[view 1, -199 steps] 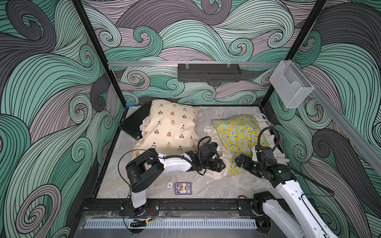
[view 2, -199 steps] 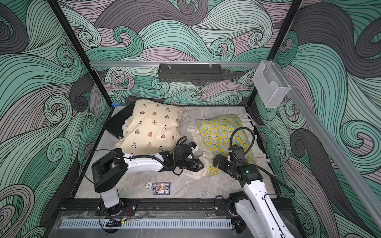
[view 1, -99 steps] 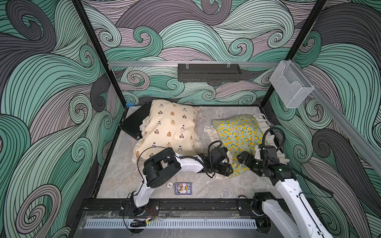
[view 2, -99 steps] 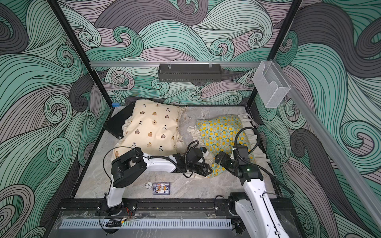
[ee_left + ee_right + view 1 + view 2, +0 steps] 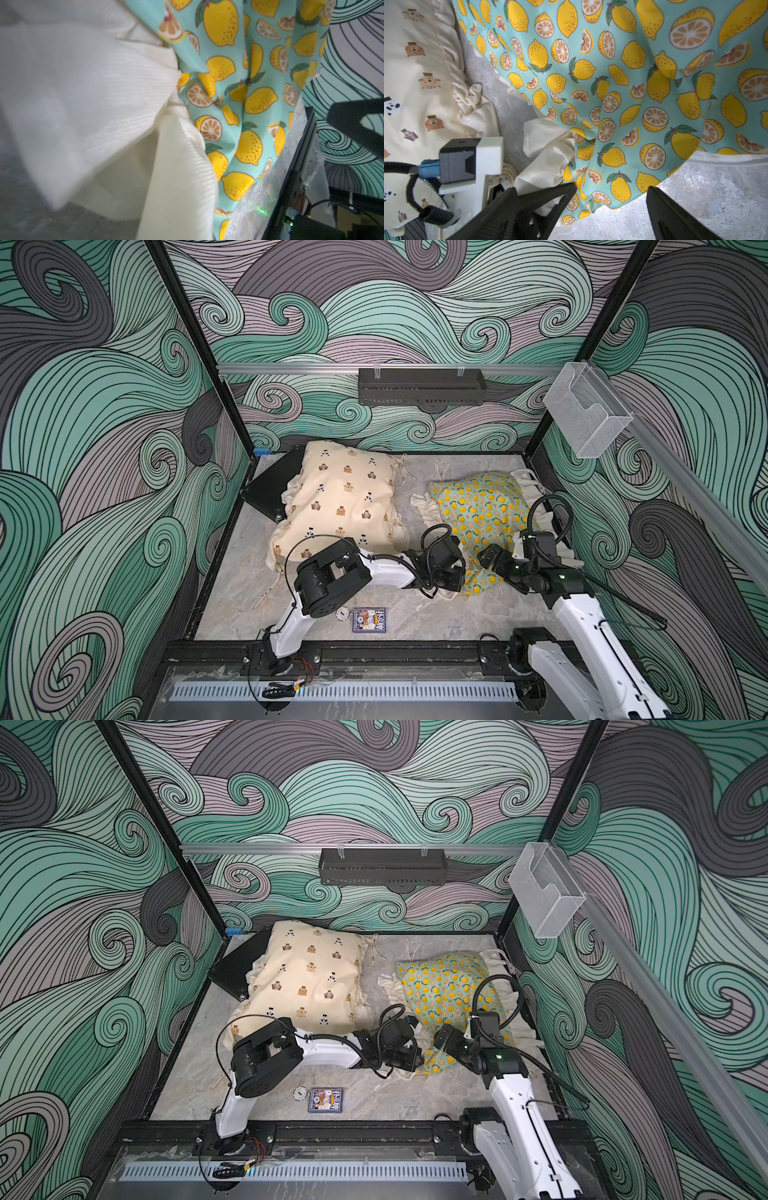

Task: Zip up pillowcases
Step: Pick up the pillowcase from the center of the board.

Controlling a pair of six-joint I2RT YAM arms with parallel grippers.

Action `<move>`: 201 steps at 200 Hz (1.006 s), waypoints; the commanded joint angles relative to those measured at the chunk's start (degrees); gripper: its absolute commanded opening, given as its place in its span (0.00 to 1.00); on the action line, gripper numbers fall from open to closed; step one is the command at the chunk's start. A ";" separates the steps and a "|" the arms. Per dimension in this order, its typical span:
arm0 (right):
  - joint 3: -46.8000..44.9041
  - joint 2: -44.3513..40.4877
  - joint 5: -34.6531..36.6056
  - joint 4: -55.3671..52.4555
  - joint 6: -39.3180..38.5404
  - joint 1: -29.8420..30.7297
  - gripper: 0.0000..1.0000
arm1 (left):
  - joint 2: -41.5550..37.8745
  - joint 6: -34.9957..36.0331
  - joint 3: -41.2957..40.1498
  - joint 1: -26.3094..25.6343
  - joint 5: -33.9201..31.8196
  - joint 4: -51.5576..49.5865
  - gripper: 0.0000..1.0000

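The mint-green lemon pillowcase lies at the right, with its near corner drooping to the table. My left gripper is at that corner, shut on the cream ruffle, which covers its jaws in the left wrist view. My right gripper is open. Its black fingers straddle the lemon fabric's hanging hem without touching it. A small metal piece shows at that hem. The cream bear-print pillowcase lies at the left, untouched.
A flat black case sticks out from under the bear pillowcase at the back left. A card box and a small round token lie near the front edge. A black shelf and a clear holder hang on the walls.
My left arm has swung right to the lemon pillowcase's near corner, and its jaws have closed on the ruffle. The right gripper has stayed open and shifted only slightly.
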 commanded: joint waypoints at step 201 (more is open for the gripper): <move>17.22 37.46 -1.04 22.01 6.06 3.04 1.00 | -19.59 -24.35 -12.09 7.05 -0.58 -7.35 0.00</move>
